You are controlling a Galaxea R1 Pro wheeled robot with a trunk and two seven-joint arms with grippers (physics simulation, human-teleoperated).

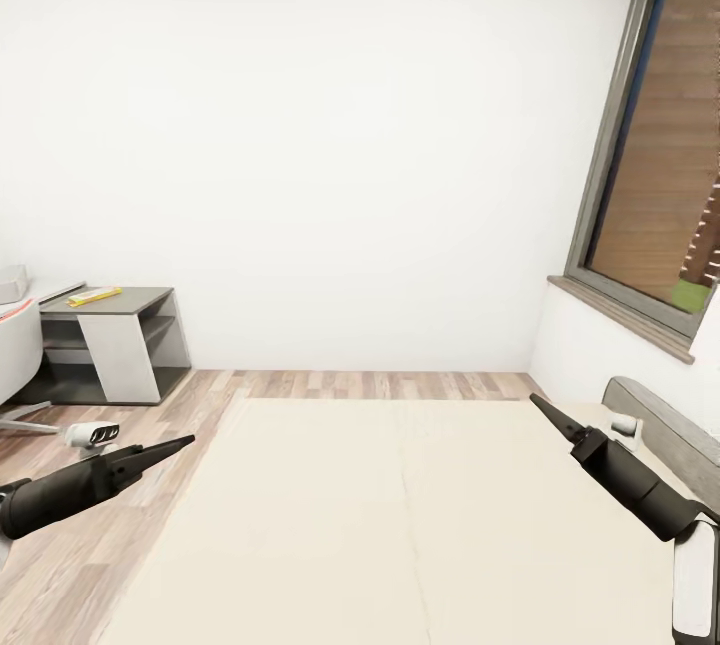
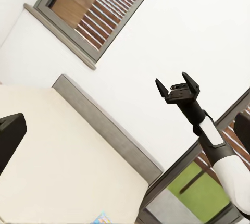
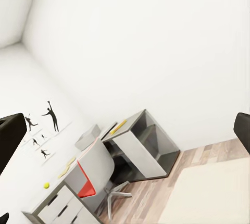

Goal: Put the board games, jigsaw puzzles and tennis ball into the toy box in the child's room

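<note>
Over bare bed (image 1: 400,525), hands (image 1: 185,442) apparently empty

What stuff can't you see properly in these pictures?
- Tennis ball: right wrist view, a tiny yellow dot on the table; too small to tell fuzz.
- Toy box: right wrist view, too far to see inside.
- Bed: head view, near part cut by the bottom edge.

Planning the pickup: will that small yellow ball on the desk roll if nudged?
Probably: the ball looks round and sits on the flat desk top, so a nudge could send it rolling. Being small, it is likely light.
</note>
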